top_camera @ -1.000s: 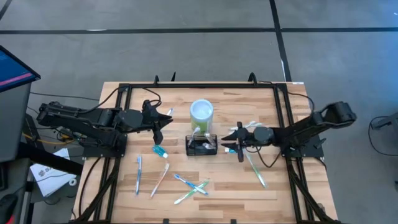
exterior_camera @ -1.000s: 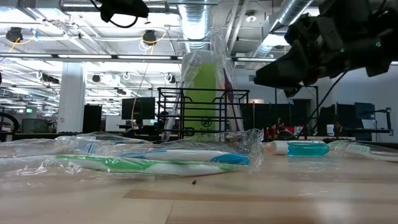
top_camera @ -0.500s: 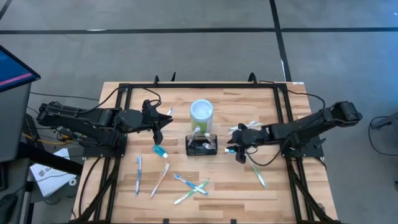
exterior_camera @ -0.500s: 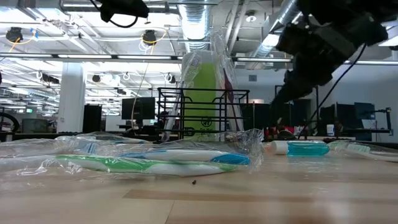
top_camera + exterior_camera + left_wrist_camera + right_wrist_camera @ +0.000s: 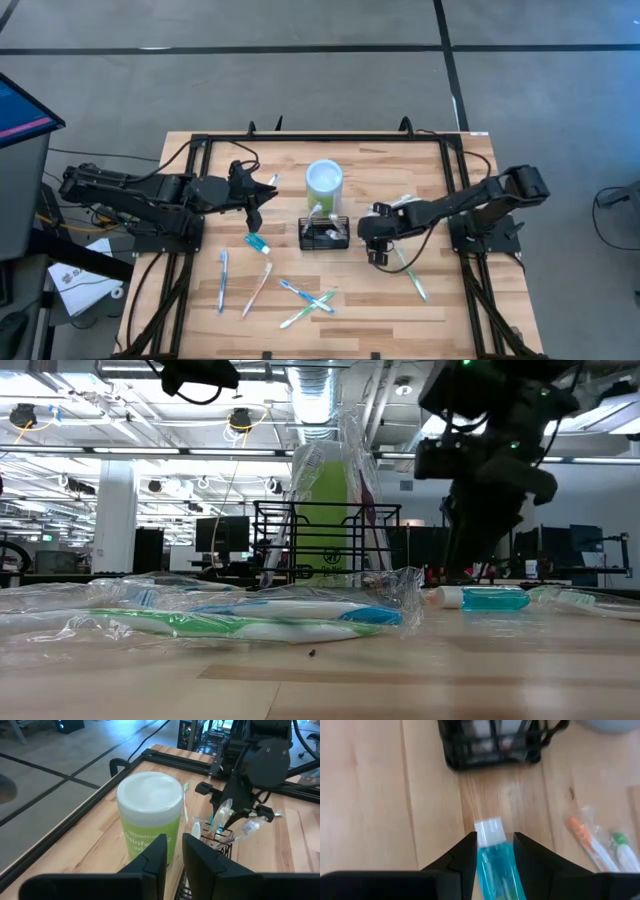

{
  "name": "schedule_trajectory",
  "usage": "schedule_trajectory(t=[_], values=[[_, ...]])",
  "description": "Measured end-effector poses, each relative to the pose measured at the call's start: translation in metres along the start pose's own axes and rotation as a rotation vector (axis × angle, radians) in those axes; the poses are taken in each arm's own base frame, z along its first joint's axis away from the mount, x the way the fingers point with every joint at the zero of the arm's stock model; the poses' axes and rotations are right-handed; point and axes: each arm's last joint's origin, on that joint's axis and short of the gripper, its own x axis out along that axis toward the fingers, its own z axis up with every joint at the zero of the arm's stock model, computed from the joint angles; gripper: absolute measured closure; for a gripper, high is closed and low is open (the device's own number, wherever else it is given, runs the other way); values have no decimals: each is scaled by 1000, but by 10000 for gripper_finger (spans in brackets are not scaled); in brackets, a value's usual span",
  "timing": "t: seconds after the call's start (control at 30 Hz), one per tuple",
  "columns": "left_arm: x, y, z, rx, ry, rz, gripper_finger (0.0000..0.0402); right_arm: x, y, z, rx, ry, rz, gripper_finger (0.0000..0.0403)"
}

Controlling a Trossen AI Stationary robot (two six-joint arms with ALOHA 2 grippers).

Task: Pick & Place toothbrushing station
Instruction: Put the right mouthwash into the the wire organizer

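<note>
- high view: the toothbrushing station (image 5: 324,235) stands mid-worktop (image 5: 420,160), just near of the lime-green canister (image 5: 324,180). the right hand (image 5: 374,243) is just right of the station, low over the boards. the left hand (image 5: 262,197) waits left of the canister.
- high view, loose stock: a second blue tube (image 5: 257,242) lies left of the station, wrapped toothbrushes (image 5: 305,297) are scattered along the near side, and one more brush (image 5: 411,272) lies near the right hand.
- low view: the station (image 5: 325,545) shows as an open wire frame in front of the canister (image 5: 330,490). a blue tube (image 5: 488,598) lies flat on the worktop to its right, with the right hand (image 5: 468,565) coming down over it. the tube looks not yet lifted.
- left wrist view: the left hand (image 5: 174,840) has its fingers only slightly parted and holds nothing. past it are the canister (image 5: 150,815) and the station (image 5: 220,837), which has a few wrapped items (image 5: 222,815) standing in it.
- right wrist view: the right hand (image 5: 495,837) has its fingers apart, one on each side of the blue tube (image 5: 496,865). whether they press on it i cannot tell. the station (image 5: 490,745) lies straight ahead.
- progress, as i judge it: partly done. some pieces are already in the station. the tube under the right hand, the other tube and the loose brushes are left to load.
</note>
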Motion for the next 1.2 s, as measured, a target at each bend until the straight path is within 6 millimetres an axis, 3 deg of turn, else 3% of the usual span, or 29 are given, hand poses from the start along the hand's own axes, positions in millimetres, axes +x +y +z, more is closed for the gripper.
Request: schedule_trajectory(t=[0.53, 1.2], values=[[0, 0, 0, 0, 1, -2, 348, 11, 4, 8, -39, 61, 26, 205], [0, 0, 0, 0, 0, 1, 348, 31, 7, 7, -61, 84, 27, 243]])
